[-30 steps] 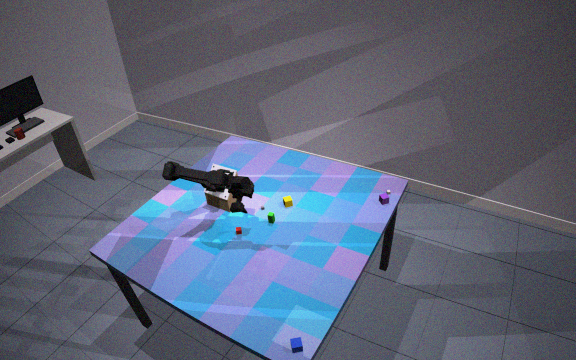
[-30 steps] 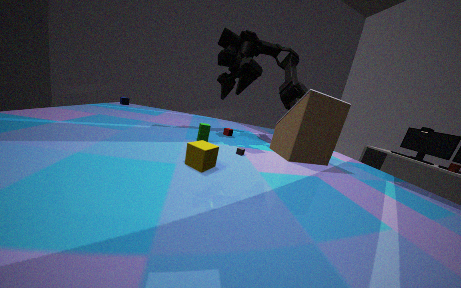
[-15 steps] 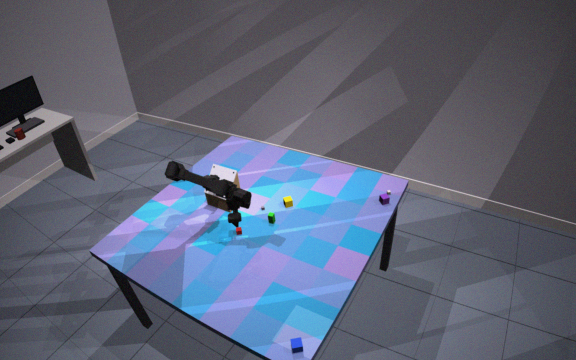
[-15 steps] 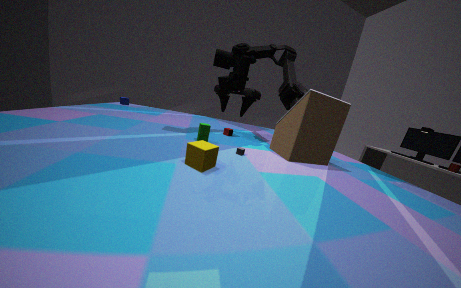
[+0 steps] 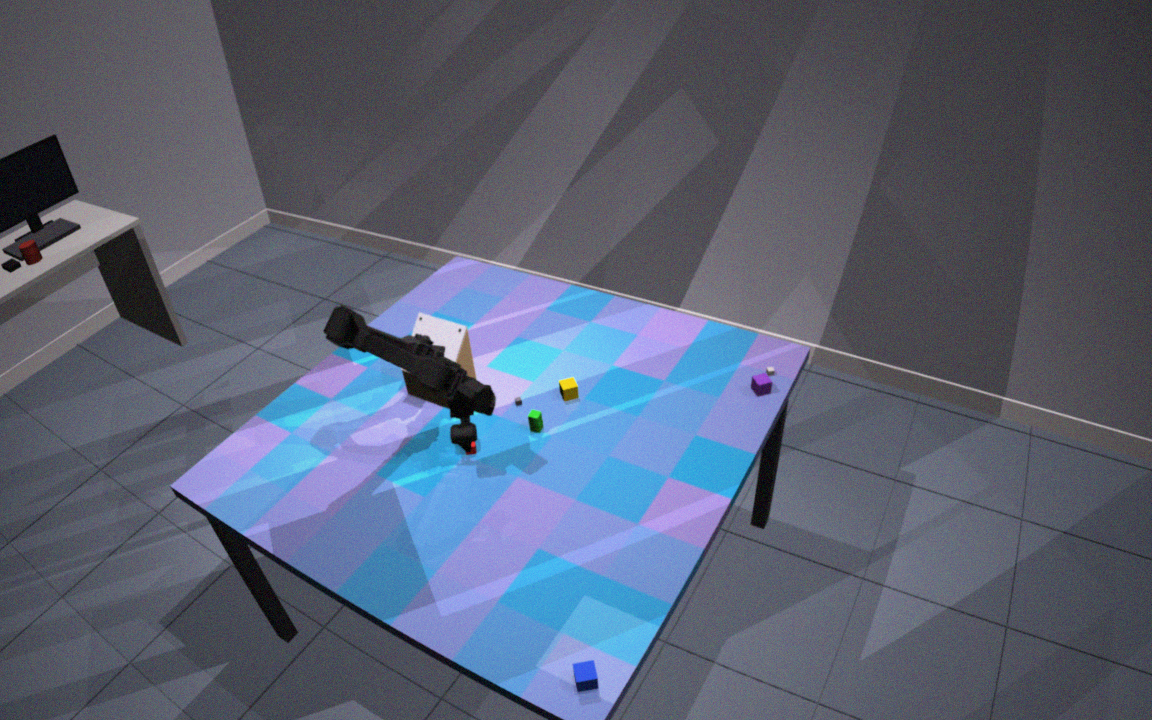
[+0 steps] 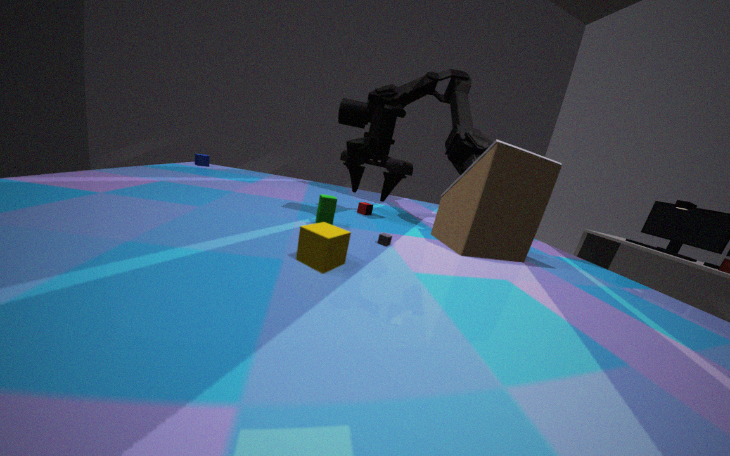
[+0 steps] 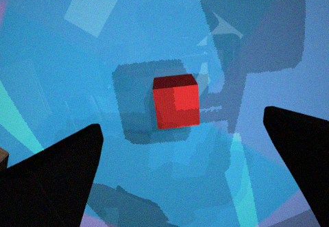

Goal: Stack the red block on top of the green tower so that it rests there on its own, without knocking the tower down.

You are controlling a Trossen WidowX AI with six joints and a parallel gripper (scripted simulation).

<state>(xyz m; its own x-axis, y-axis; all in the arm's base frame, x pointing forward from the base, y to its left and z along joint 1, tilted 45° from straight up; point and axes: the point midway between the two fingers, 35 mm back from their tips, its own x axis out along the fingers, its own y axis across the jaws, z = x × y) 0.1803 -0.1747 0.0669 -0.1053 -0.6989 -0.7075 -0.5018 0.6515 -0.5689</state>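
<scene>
The red block [image 5: 472, 448] [image 6: 365, 208] [image 7: 177, 106] sits on the table; in the top view the gripper partly hides it. The green tower [image 5: 535, 420] [image 6: 326, 209] stands upright a short way from the red block, with nothing on top. My gripper [image 6: 368, 196] [image 7: 184, 123] is open and empty, pointing down above the red block. In the wrist view the block lies between and a little beyond the two fingertips. In the exterior view the fingertips are higher than the block. The green tower is not in the wrist view.
A yellow block [image 5: 568, 389] [image 6: 324, 247] and a small grey cube [image 5: 518, 402] [image 6: 384, 239] lie near the green tower. A wooden wedge box [image 5: 442, 332] [image 6: 495, 204] stands by the arm. A purple block [image 5: 761, 385], a small white cube [image 5: 770, 370] and a blue block [image 5: 585, 675] [image 6: 202, 159] are farther off.
</scene>
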